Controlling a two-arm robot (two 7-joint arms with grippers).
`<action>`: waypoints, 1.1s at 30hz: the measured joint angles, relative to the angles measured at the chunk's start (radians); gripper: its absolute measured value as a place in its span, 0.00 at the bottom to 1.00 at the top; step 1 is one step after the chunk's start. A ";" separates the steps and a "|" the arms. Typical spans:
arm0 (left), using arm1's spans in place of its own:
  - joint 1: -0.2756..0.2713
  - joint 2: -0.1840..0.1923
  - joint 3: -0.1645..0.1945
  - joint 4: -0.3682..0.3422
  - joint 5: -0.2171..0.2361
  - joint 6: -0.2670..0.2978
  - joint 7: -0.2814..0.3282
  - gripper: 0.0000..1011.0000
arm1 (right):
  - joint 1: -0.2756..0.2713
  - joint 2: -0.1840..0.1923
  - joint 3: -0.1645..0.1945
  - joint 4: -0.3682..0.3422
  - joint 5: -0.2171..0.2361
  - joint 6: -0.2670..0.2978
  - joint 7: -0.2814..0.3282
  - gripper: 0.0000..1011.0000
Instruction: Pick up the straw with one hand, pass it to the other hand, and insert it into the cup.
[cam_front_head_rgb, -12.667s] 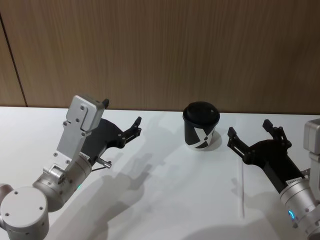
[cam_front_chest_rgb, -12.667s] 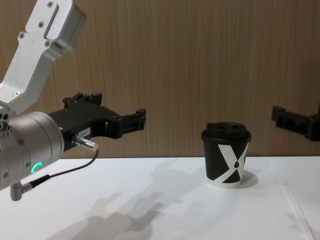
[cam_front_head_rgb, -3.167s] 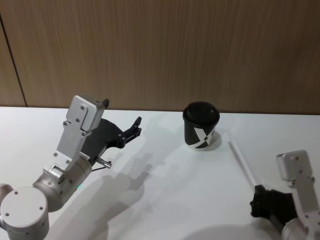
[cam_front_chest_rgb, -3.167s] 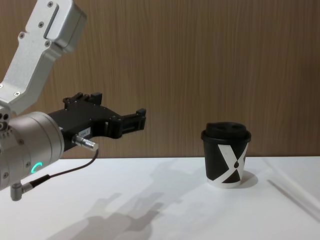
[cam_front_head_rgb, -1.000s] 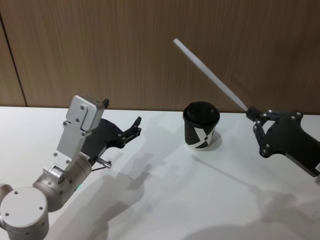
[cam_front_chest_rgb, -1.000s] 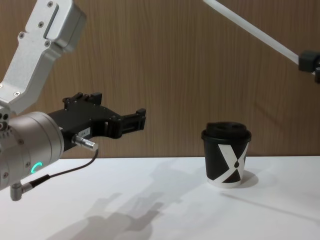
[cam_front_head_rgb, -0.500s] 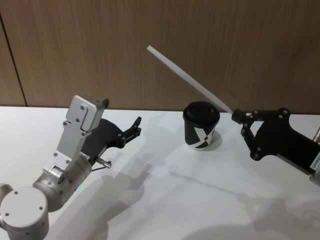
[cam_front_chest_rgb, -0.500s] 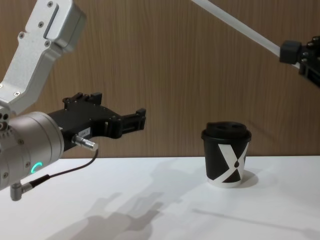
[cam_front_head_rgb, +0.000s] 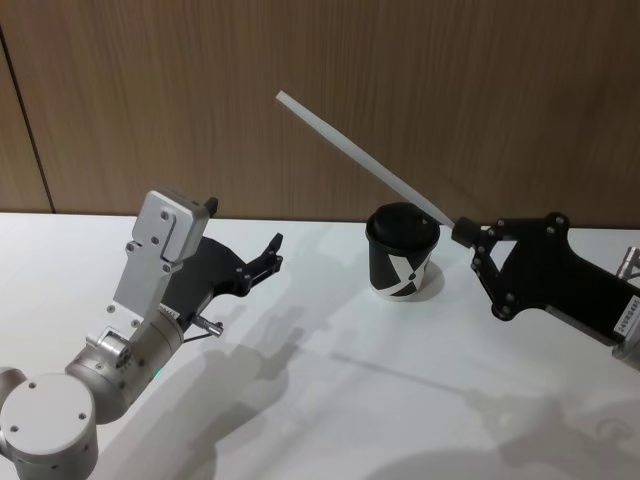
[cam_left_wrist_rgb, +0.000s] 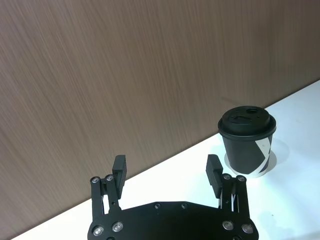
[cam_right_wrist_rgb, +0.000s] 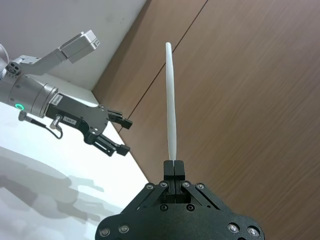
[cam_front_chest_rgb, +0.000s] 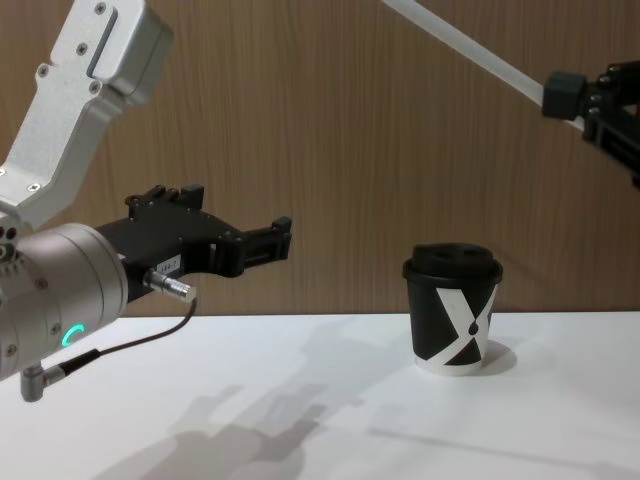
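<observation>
The right claw (cam_front_head_rgb: 462, 234) has raised the straw (cam_front_head_rgb: 360, 157) high and carried it leftward.

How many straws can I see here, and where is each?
1. The straw is in the air, gripped at its lower end by the right tool and slanting up toward the robot's left. Nothing here looks able to hide another.

The head camera is looking down on the table (cam_front_head_rgb: 300, 420), the chest camera across it; both are catching the cup (cam_front_head_rgb: 402, 250).
</observation>
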 joint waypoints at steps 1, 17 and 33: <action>0.000 0.000 0.000 0.000 0.000 0.000 0.000 0.99 | 0.001 0.000 -0.001 0.000 0.001 0.000 0.001 0.01; -0.008 0.004 -0.002 0.001 -0.021 -0.012 -0.049 0.99 | 0.012 0.002 -0.012 0.004 0.021 0.005 0.011 0.01; -0.027 0.015 -0.017 0.009 -0.158 -0.072 -0.258 0.99 | 0.015 0.003 -0.015 0.005 0.026 0.007 0.015 0.01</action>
